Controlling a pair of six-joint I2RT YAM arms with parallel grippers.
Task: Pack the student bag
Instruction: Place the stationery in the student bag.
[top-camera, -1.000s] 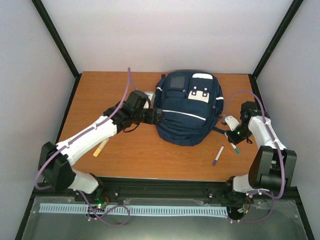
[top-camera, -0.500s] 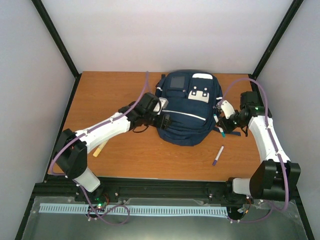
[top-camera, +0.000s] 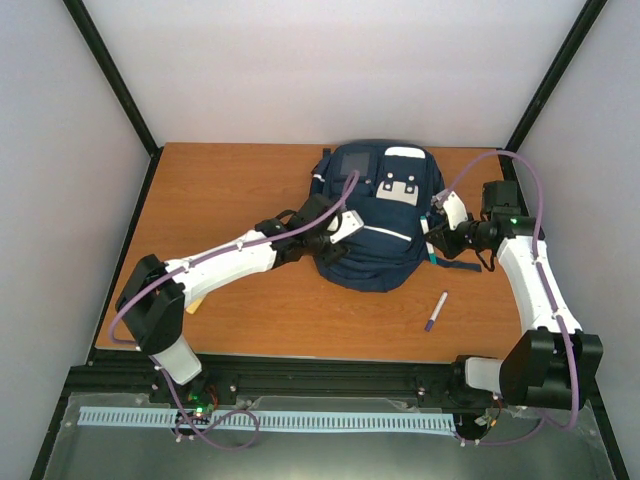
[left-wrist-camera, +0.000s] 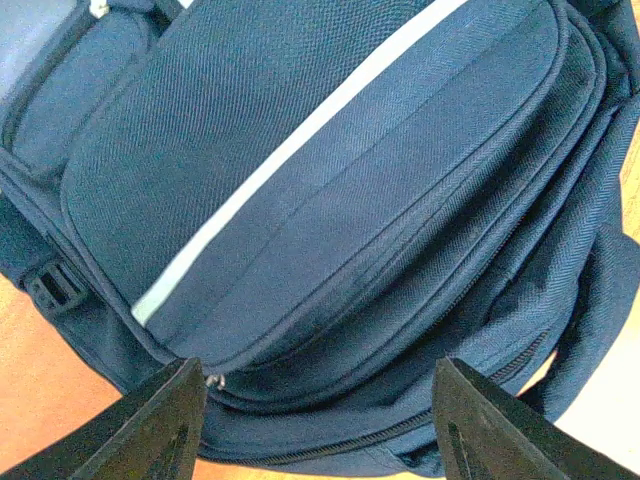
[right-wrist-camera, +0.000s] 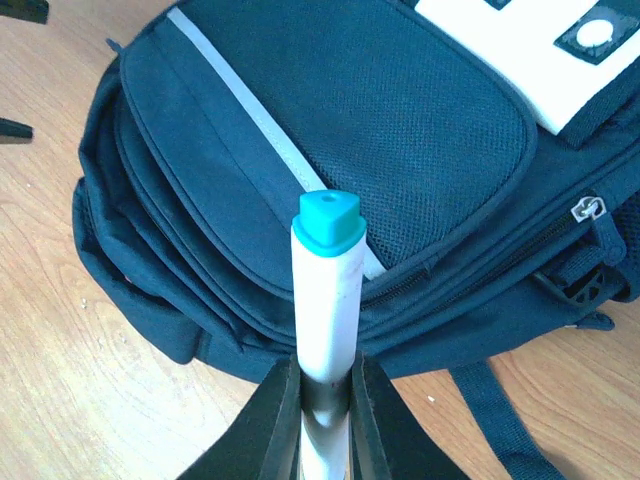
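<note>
student bag (top-camera: 385, 240): lying flat on the table (top-camera: 230, 190), toward 12 o'clock
left gripper (left-wrist-camera: 318, 368): jaws spread, over the bag's 9 o'clock side
right gripper (right-wrist-camera: 325, 385): pinching a teal-capped marker (right-wrist-camera: 328, 285), at the bag's 3 o'clock

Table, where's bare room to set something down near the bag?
Bare wood: the table's far-left corner beside the student bag, and the near-edge strip beside the purple marker. Crowded: the bag's left side at the left hand, and its right side, where the right hand holds a teal-capped marker.
</note>
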